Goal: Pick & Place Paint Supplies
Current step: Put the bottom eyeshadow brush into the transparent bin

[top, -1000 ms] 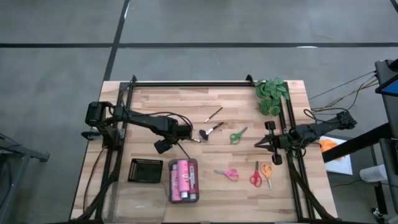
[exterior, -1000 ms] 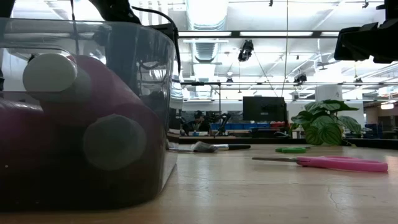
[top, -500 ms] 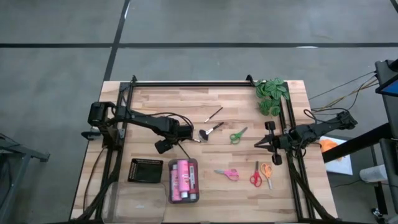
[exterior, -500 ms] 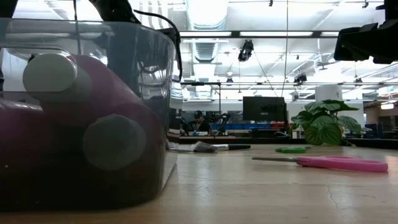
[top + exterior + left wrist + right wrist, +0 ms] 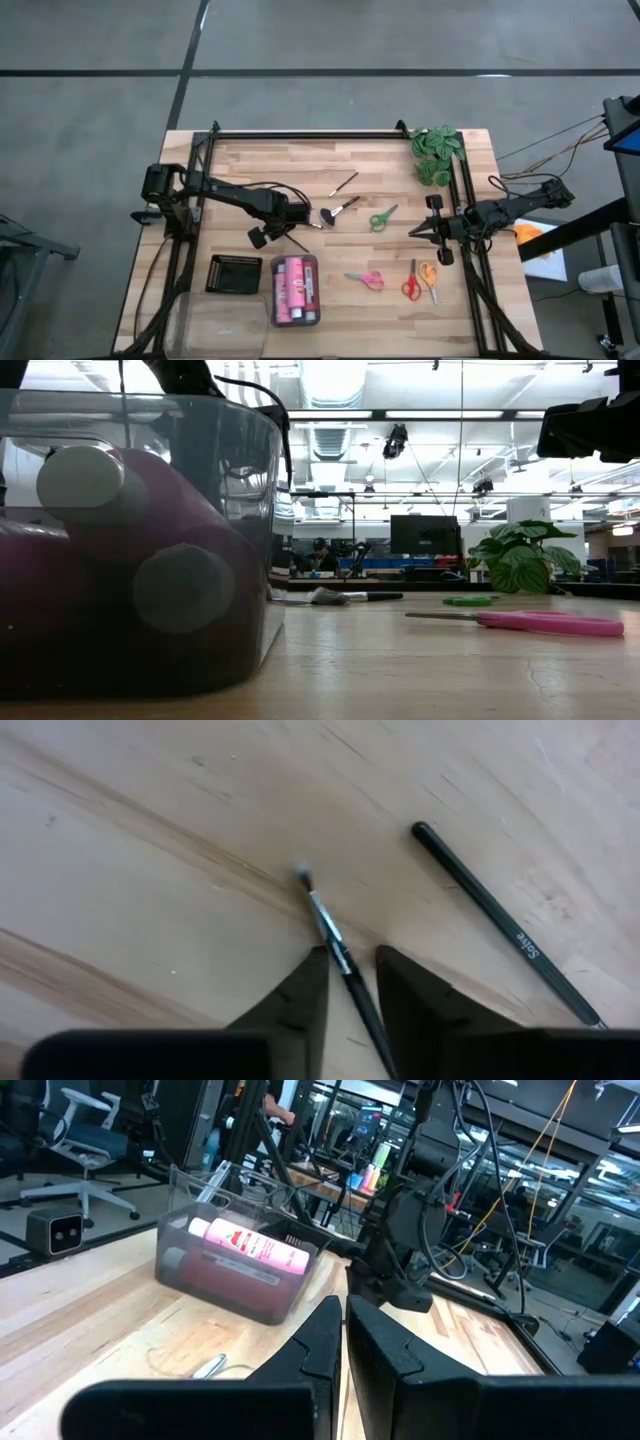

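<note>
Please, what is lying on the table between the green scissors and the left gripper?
In the high view, the fluffy black-tipped brush lies between the green scissors and the left gripper, which is closing around a thin brush.

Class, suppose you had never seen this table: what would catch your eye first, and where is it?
Likely the clear tray at the table's near edge, packed with pink paint bottles. Next, the left gripper at mid-table, its fingers straddling a thin brush. Coloured scissors lie scattered to the right, a leafy plant in the far corner.
</note>
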`<act>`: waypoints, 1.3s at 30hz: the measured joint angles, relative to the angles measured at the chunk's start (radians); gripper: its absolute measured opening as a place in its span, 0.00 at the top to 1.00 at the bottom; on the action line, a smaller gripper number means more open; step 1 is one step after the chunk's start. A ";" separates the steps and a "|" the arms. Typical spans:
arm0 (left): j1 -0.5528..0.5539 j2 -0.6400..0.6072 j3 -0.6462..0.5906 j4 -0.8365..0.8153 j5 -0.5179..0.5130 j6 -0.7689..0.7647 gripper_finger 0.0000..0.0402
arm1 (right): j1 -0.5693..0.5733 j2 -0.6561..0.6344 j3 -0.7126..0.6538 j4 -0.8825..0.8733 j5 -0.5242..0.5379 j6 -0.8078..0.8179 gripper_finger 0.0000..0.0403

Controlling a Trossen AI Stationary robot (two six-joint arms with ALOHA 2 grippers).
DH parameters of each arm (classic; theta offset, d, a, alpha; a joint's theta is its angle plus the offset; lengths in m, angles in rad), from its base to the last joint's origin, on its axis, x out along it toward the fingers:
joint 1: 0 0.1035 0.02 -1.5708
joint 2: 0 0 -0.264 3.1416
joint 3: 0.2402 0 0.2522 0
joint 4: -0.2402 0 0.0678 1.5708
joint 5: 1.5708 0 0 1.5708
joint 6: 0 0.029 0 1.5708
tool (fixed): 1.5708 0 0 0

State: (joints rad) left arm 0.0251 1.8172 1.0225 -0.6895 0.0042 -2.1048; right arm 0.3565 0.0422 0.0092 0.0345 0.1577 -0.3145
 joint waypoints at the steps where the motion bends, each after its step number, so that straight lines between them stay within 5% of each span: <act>1: 0.000 0.000 0.000 0.003 0.000 0.000 0.83 | 0.000 0.000 0.000 0.000 0.000 0.000 0.96; 9: 0.000 0.000 0.000 0.013 -0.004 0.000 0.99 | 0.000 0.000 0.000 0.000 0.000 0.000 0.96; 25: 0.000 -0.031 -0.003 0.025 -0.005 0.001 0.98 | 0.000 0.000 0.000 0.000 0.000 0.000 0.96; 39: 0.002 -0.248 -0.001 -0.080 -0.015 0.005 0.98 | 0.000 0.000 0.000 -0.001 0.000 0.000 0.96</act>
State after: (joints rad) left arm 0.0269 1.5691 1.0218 -0.7700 -0.0113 -2.1002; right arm 0.3568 0.0422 0.0090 0.0338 0.1581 -0.3145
